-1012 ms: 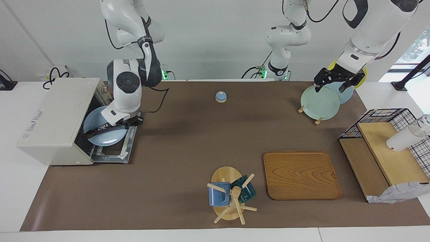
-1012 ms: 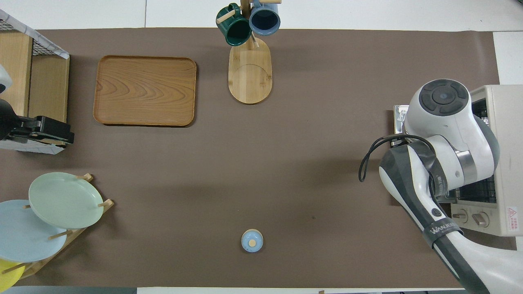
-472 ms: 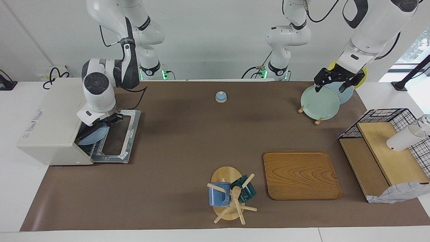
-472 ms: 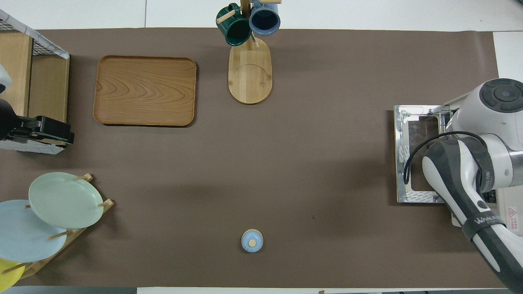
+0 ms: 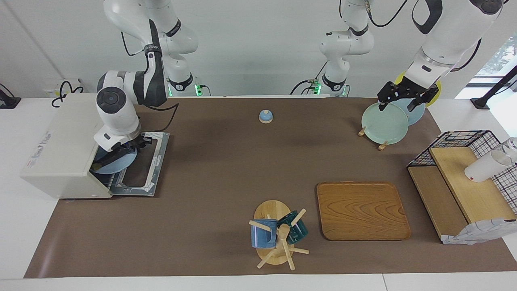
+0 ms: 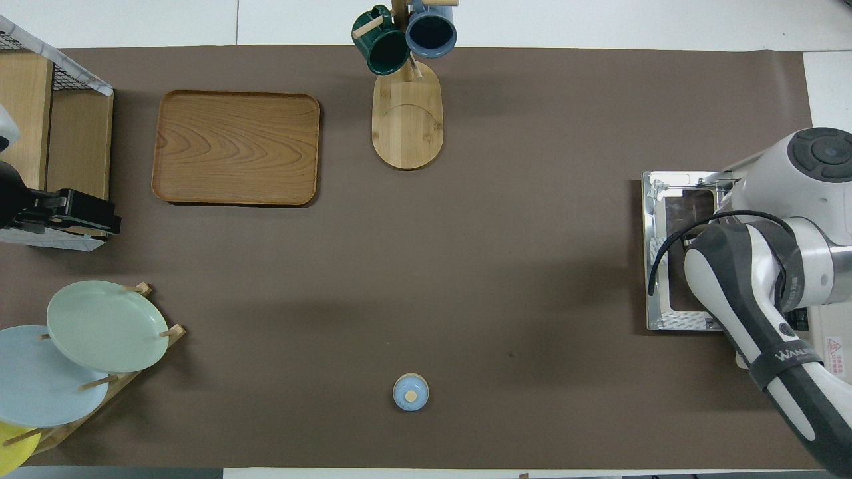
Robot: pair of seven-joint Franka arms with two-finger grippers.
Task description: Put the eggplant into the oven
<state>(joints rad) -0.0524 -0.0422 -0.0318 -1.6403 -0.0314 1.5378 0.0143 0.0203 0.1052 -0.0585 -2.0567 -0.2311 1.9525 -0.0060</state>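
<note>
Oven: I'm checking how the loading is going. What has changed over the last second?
The right gripper carried the blue plate with the eggplant from over the open door into the mouth of the oven; the plate is now partly inside. The left gripper waited, open, over the plate rack. Everything else stayed put.

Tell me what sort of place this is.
Probably a robotics lab staged as a kitchen: two arms mounted at a table with a brown mat, a toaster oven with its door down, a plate rack and a mug tree.
</note>
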